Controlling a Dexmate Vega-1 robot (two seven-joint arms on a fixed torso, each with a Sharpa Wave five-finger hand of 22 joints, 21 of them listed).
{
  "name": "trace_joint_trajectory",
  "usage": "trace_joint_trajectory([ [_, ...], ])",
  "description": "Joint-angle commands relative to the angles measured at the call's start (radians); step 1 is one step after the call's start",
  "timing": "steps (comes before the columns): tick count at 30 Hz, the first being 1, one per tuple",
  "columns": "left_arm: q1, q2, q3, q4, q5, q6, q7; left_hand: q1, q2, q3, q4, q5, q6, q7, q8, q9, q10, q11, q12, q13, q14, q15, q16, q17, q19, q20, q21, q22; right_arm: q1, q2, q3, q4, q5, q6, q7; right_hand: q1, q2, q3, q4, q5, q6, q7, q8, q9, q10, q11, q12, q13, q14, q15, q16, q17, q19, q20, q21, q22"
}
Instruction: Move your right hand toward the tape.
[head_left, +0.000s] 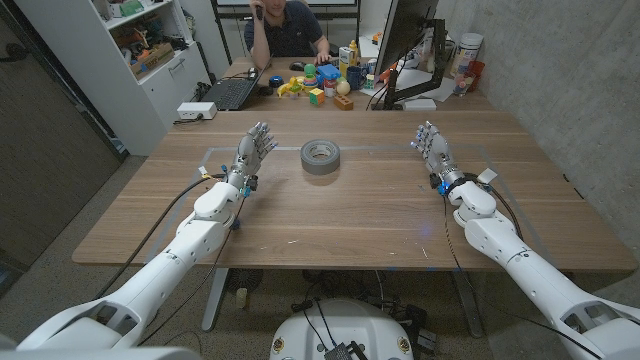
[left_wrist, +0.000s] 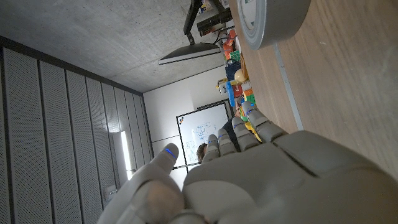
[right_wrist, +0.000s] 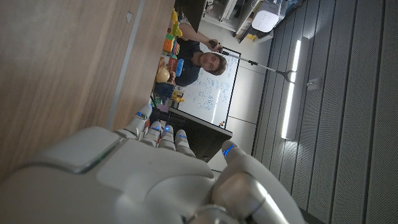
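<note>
On the table, tape as landmark: the grey tape (head_left: 320, 156) lies flat, hole up, on the wooden table (head_left: 340, 220).
Right hand: the right hand (head_left: 432, 147) stands well apart from the tape on the robot's right, level with it, fingers apart and holding nothing.
Left hand: the left hand (head_left: 256, 148) stands near the tape on its other side, fingers spread, empty, and is the nearer of the two.
Direction of move: judged from this, the right hand must travel sideways toward the robot's left, over bare wood.
Tape axis: round, so no long axis matters.
</note>
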Motion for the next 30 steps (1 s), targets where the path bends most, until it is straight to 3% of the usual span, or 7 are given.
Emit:
trace_joint_trajectory([
  [1, 0.007, 0.017, 0.02, -0.018, -0.017, -0.016, 0.014, 0.002, 0.103, 0.007, -0.001, 0.005, 0.0, -0.008, 0.007, 0.003, -0.001, -0.007, 0.006, 0.005, 0.007, -0.05, 0.005, 0.001, 0.01, -0.046, 0.005, 0.002, -0.043, 0.123, 0.15, -0.015, -0.137, -0.045, 0.087, 0.001, 0.116, 0.008, -0.001, 0.007, -0.007, 0.0, 0.005, 0.005, -0.007, 0.0, 0.004, 0.001, -0.053, -0.031, 0.004, 0.004, -0.101, -0.093, 0.004, 0.002],
  [4, 0.009, 0.021, 0.024, -0.02, -0.025, -0.016, 0.016, 0.002, 0.102, 0.007, -0.001, 0.005, 0.0, -0.008, 0.007, 0.003, 0.0, -0.008, 0.006, 0.005, 0.007, -0.051, 0.005, 0.001, 0.009, -0.044, 0.004, 0.002, -0.043, 0.155, 0.187, -0.019, -0.163, -0.058, 0.114, 0.002, 0.104, 0.004, -0.005, 0.005, -0.009, 0.005, 0.004, 0.005, -0.006, 0.005, 0.005, 0.001, -0.051, -0.021, 0.003, 0.003, -0.095, -0.084, 0.004, 0.002],
  [6, 0.011, 0.025, 0.026, -0.023, -0.027, -0.015, 0.019, 0.001, 0.101, 0.007, -0.001, 0.005, 0.001, -0.009, 0.007, 0.003, -0.001, -0.009, 0.006, 0.005, 0.005, -0.048, 0.004, 0.001, 0.001, -0.022, -0.003, 0.002, -0.039, 0.169, 0.205, -0.022, -0.188, -0.063, 0.131, 0.026, 0.073, -0.003, -0.032, 0.002, -0.018, 0.016, 0.002, 0.005, -0.02, 0.024, -0.001, 0.001, -0.047, 0.011, -0.004, -0.006, -0.088, -0.047, -0.001, 0.001],
  [9, 0.013, 0.026, 0.029, -0.022, -0.03, -0.022, 0.023, 0.001, 0.101, 0.006, -0.001, 0.005, 0.001, -0.009, 0.007, 0.003, -0.002, -0.008, 0.005, 0.005, 0.005, -0.046, 0.004, 0.001, 0.003, -0.019, -0.003, 0.002, -0.029, 0.189, 0.224, -0.029, -0.233, -0.07, 0.142, 0.053, 0.046, -0.012, -0.057, -0.003, -0.026, -0.006, 0.001, 0.005, -0.034, 0.031, -0.004, 0.001, -0.047, 0.023, -0.011, -0.01, -0.078, -0.012, -0.008, 0.0],
  [15, 0.019, 0.036, 0.03, -0.029, -0.037, -0.034, 0.028, 0.001, 0.1, 0.006, -0.001, 0.004, 0.001, -0.008, 0.007, 0.003, -0.002, -0.006, 0.005, 0.005, 0.005, -0.045, 0.004, 0.001, 0.008, -0.03, -0.005, 0.003, 0.032, 0.215, 0.228, -0.013, -0.337, -0.087, 0.178, 0.082, 0.022, -0.028, -0.081, -0.008, -0.045, -0.028, 0.0, 0.006, -0.06, 0.033, -0.006, 0.001, -0.068, 0.054, -0.031, -0.012, -0.104, 0.078, -0.037, -0.001],
  [21, 0.027, 0.049, 0.03, -0.041, -0.043, -0.039, 0.036, 0.0, 0.101, 0.006, -0.001, 0.004, 0.002, -0.007, 0.007, 0.003, -0.004, -0.004, 0.005, 0.005, 0.005, -0.043, 0.003, 0.001, 0.009, -0.032, -0.006, 0.003, 0.096, 0.255, 0.231, 0.042, -0.406, -0.077, 0.217, 0.091, 0.005, -0.039, -0.09, -0.012, -0.037, -0.038, 0.005, 0.006, -0.055, 0.032, -0.002, 0.001, -0.062, 0.067, -0.035, -0.012, -0.097, 0.113, -0.045, -0.001],
  [30, 0.04, 0.066, 0.031, -0.055, -0.055, -0.044, 0.047, 0.0, 0.101, 0.007, -0.001, 0.004, 0.001, -0.006, 0.007, 0.003, -0.004, -0.005, 0.005, 0.004, 0.005, -0.042, 0.003, 0.001, 0.012, -0.036, -0.008, 0.003, 0.136, 0.301, 0.241, 0.071, -0.493, -0.071, 0.233, 0.103, -0.019, -0.054, -0.103, -0.015, -0.024, -0.043, 0.01, 0.006, -0.052, 0.025, 0.001, 0.0, -0.047, 0.087, -0.037, -0.012, -0.057, 0.117, -0.045, -0.002],
])
